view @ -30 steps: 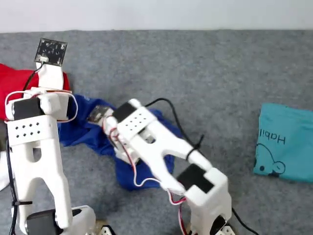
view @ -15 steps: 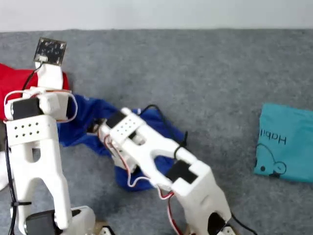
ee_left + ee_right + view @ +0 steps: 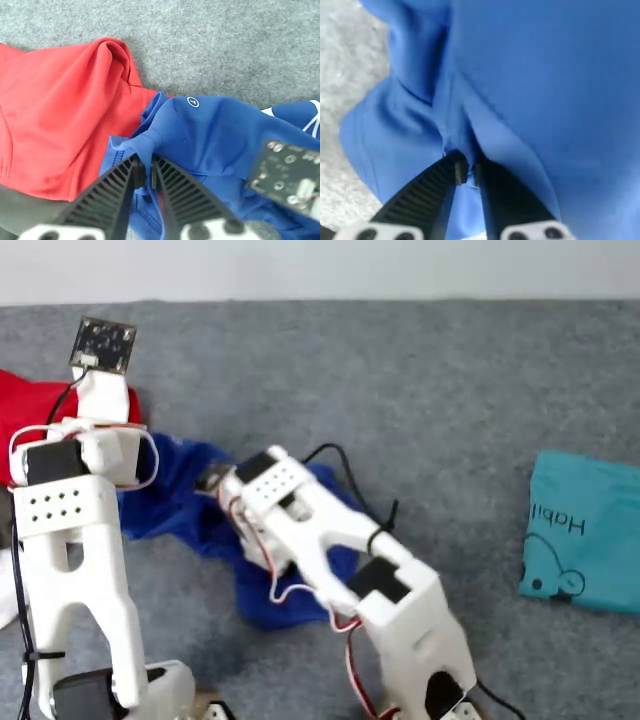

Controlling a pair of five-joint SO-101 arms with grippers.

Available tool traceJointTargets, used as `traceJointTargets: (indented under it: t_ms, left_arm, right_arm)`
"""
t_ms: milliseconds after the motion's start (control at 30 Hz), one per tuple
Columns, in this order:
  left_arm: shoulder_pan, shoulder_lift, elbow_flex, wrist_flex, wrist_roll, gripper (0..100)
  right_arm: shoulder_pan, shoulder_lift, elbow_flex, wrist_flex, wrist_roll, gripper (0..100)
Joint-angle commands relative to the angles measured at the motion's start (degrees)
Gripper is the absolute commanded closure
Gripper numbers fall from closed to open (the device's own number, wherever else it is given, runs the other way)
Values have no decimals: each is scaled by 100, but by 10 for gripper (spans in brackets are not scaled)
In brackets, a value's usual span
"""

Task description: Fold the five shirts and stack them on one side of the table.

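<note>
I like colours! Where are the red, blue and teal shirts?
red shirt [image 3: 55, 115], left wrist view, its wide middle.
blue shirt [image 3: 210, 135], left wrist view, its smooth middle.
teal shirt [image 3: 590, 540], high view, its folded front.

crumpled blue shirt [image 3: 185, 510], red shirt [image 3: 35, 405], folded teal shirt [image 3: 585, 530]

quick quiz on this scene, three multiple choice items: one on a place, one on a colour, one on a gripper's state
1. Where does the teal shirt lie in the high view?
A) by the right edge
B) by the left edge
C) at the centre

2. What colour is the fabric that the right gripper pinches?
A) red
B) teal
C) blue

3. The left gripper is:
A) wide open
B) shut on the blue shirt
C) shut with nothing in it

Answers: 1 A, it sits at the right edge, apart from the blue shirt. 2 C, a blue fold is caught at its tips. 3 B, its tips close on a blue fold.
</note>
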Motion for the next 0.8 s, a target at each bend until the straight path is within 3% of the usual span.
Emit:
traceJointTargets:
  t_ms: [0,367,533,767]
  left_arm:
    - [-35,-97,-40,-88,-44,986]
    - [9,-105,-48,-105,-44,986]
    - [9,-105,-48,-105,-44,986]
    - [9,-105,-48,-79,-44,986]
  right_arm:
    - [207,-725,-202,189,9,988]
    - [980,-2132,-202,637,703,988]
    - [1332,-1859,-185,585,853,985]
    - [1174,-1341,-202,892,818,842]
